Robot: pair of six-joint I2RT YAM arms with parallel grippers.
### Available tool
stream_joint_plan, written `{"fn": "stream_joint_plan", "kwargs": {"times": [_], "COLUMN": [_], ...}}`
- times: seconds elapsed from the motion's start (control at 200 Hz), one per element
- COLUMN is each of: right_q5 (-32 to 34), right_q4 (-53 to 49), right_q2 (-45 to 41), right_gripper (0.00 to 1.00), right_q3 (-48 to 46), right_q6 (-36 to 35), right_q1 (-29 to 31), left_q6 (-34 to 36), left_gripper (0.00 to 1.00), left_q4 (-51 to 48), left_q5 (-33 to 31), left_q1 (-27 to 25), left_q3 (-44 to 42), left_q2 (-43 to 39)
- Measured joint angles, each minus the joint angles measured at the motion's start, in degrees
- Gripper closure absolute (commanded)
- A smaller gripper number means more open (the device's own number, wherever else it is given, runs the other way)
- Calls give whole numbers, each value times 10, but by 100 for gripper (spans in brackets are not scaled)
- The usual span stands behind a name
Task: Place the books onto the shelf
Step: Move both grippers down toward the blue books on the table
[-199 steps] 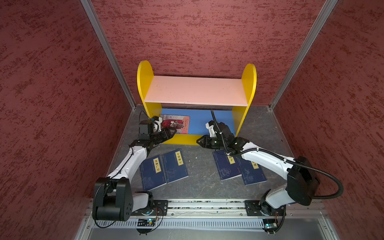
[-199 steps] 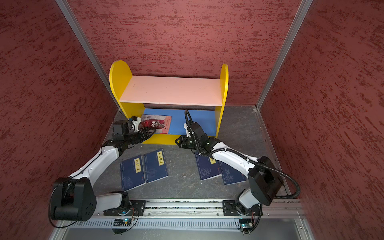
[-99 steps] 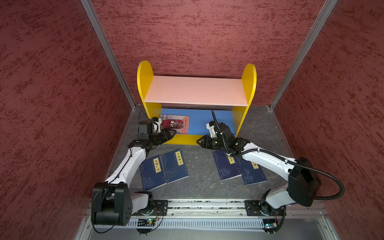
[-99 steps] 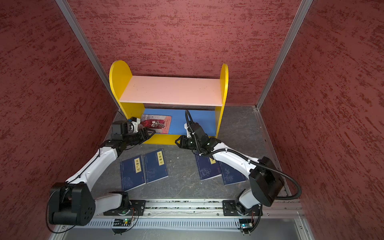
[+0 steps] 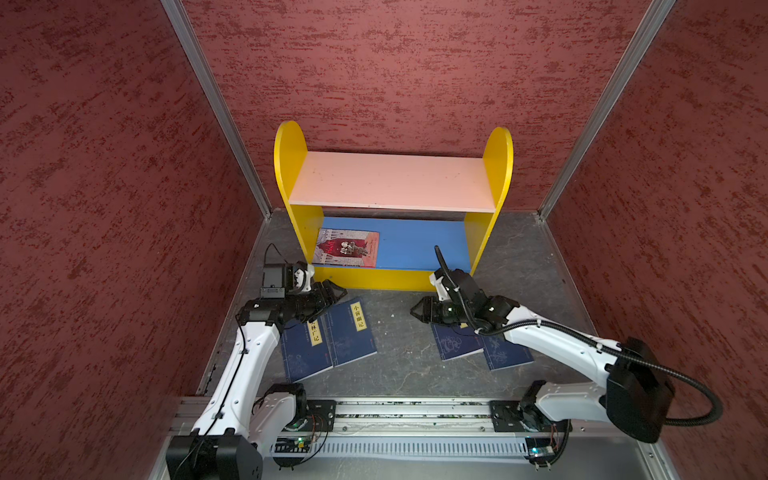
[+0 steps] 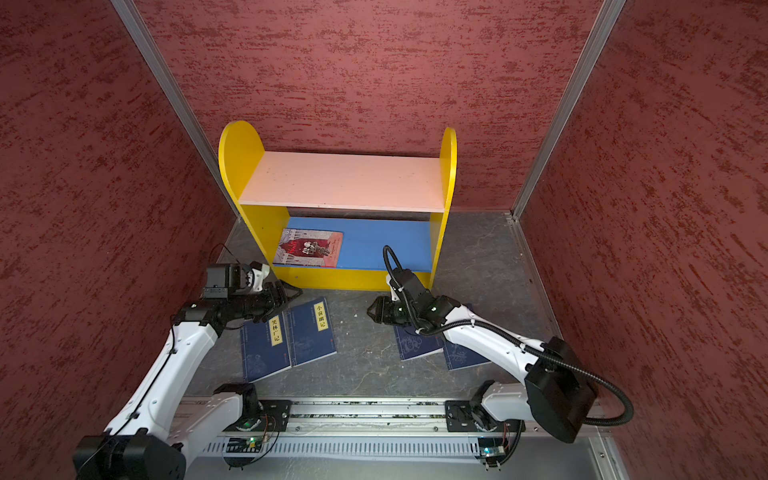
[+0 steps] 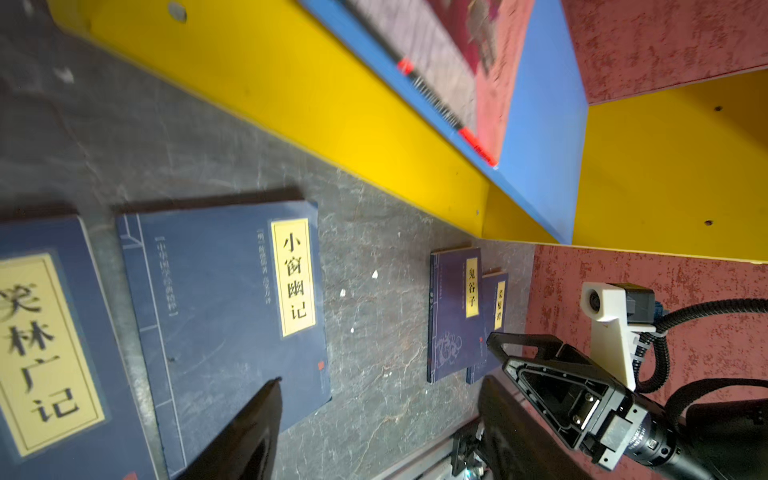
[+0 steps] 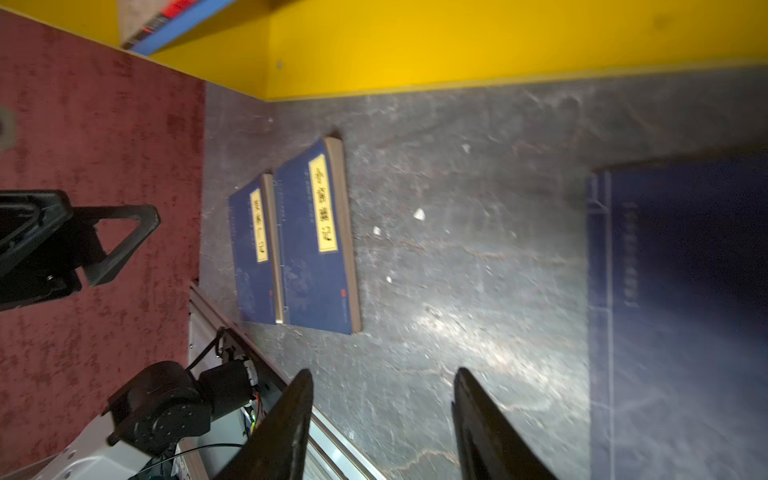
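Observation:
The shelf (image 5: 390,180) (image 6: 345,180) stands against the back wall. A red book (image 5: 347,248) (image 6: 309,248) lies flat at the left of its blue lower board (image 5: 419,243). Two navy books (image 5: 305,353) (image 5: 351,334) lie side by side on the floor at the left, two more (image 5: 455,343) (image 5: 505,353) at the right. My left gripper (image 5: 338,293) (image 7: 382,380) hovers open and empty over the far ends of the left pair. My right gripper (image 5: 415,311) (image 8: 383,371) hangs open and empty beside the far end of the right pair, whose labels my arm hides from above.
Red textured walls close in on three sides, with metal corner posts (image 5: 216,108). The shelf's yellow front lip (image 5: 374,280) rises just beyond both grippers. A metal rail (image 5: 407,411) carrying both arm bases runs along the near edge. Dark floor (image 5: 399,332) lies between the two pairs.
Both grippers have drawn back from the shelf toward the near side and opened wider. The red book has stayed put on the lower board.

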Motion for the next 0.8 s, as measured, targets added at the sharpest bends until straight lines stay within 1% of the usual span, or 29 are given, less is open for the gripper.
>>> {"fn": "stream_joint_plan", "kwargs": {"times": [0.08, 0.18, 0.261, 0.366, 0.476, 0.601, 0.676, 0.802], "right_q5": [42, 92, 129, 171, 191, 197, 196, 189], "right_q4": [-35, -61, -69, -66, -61, -48, -30, -6], "right_q2": [-14, -30, -48, -87, -114, -113, -99, -56], "right_gripper": [38, 36, 36, 35, 35, 35, 35, 35], "right_q3": [-8, -21, -47, -102, -142, -150, -150, -150], "right_q6": [18, 40, 60, 88, 107, 108, 104, 89], "right_q1": [0, -16, -45, -84, -120, -145, -158, -175], "left_q6": [5, 13, 23, 35, 54, 77, 84, 106], "left_gripper": [22, 22, 22, 20, 20, 20, 20, 20], "left_q4": [9, 33, 53, 81, 110, 138, 146, 141], "left_q5": [26, 55, 70, 83, 99, 106, 108, 109], "left_q1": [-10, -35, -70, -123, -169, -214, -229, -236], "left_q3": [-22, -26, -24, -22, -22, -21, -18, 3], "left_q2": [10, 25, 39, 54, 67, 89, 109, 146]}}
